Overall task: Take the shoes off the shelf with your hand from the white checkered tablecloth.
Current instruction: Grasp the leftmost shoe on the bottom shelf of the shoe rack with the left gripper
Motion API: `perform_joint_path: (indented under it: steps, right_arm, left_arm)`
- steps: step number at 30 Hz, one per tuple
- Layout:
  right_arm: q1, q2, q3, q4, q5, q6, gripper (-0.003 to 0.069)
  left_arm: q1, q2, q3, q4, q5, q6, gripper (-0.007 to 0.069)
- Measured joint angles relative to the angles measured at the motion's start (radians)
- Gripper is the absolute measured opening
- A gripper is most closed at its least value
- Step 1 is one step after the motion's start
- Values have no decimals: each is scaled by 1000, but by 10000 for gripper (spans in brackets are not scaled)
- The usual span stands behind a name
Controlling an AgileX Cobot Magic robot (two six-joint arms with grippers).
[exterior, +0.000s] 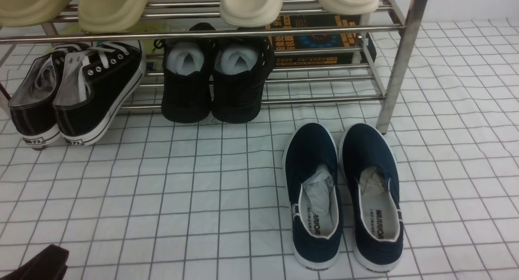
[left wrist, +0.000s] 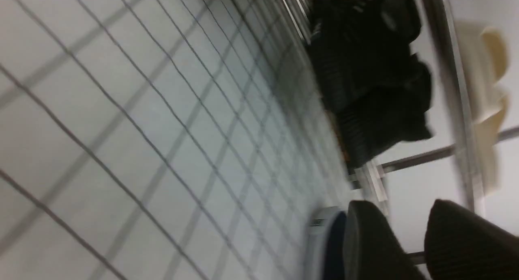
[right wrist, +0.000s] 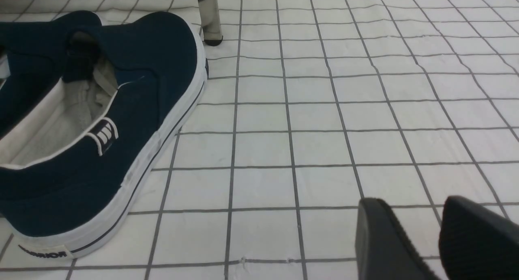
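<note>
Since the black canvas sneakers (exterior: pixel 77 93) are made of soft cloth over a stiff rubber sole, they are judged to be light, pliable in the upper and firm only along the white sole band; nothing about them is thought fragile. The pair is found at the far left, on the lowest tier of the shelf (exterior: pixel 401 57), with toes pointed away and heels tipped down over the front rod toward the white checkered tablecloth (exterior: pixel 182 190) spread on the bench. Both shoes are pressed side by side, so little room is left between them for a finger.

A hold is best taken at the near heel of one shoe. One finger can be slipped into the open collar and the other laid on the outside of the heel, where the canvas is stiffened and the rubber band offers grip. Loose laces and the floppy tongue are better avoided, since they would give way under a pull.

At the near left, the left tool (left wrist: pixel 401 207) is seen with its fingers parted by a narrow gap. Nothing is held between them, and it is placed well apart from the sneakers. Likewise, the right tool (right wrist: pixel 411 203) is narrowly parted and empty, low over the cloth just right of the navy slip-ons (exterior: pixel 344 194). The left tool does not brush the cloth; whether the right one does cannot be told.
</note>
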Motion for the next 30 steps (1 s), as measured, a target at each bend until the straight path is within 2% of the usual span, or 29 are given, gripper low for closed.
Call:
perform_joint_path:
  steps: [3,8,9,11,12,13,15,17,20,23,25,26,28,29,30]
  right_arm:
    - [0,0,0,0,0,0,239]
    - [0,0,0,0,0,0,239]
    - [0,0,0,0,0,0,239]
    - [0,0,0,0,0,0,239]
    - [0,0,0,0,0,0,239]
    - [0,0,0,0,0,0,239]
    - [0,0,0,0,0,0,239]
    - [0,0,0,0,0,0,239]
    - [0,0,0,0,0,0,239]
    - [0,0,0,0,0,0,239]
    - [0,0,0,0,0,1,239]
    - [0,0,0,0,0,1,239]
    - [0,0,0,0,0,2,239]
    - [0,0,0,0,0,2,239]
    - [0,0,0,0,0,2,239]
  left_arm:
    - [0,0,1,-87,-92,-42,239]
    - [0,0,1,-144,-286,-50,235]
    - [0,0,-8,-144,-351,-27,211]
    - [0,3,-64,-122,-348,54,149]
    - [0,8,-64,-122,-348,64,142]
    - [0,38,-131,-103,-322,151,88]
    - [0,119,-248,-92,-249,283,31]
    - [0,216,-345,-89,-140,364,9]
    - [0,465,-523,-67,120,494,1]
    - [0,614,-622,-27,242,513,1]
    - [3,785,-760,79,342,483,12]
    - [5,808,-760,88,342,477,13]
    - [36,904,-866,197,416,398,40]
    - [81,984,-963,294,508,311,68]
    - [109,1007,-996,343,554,283,92]
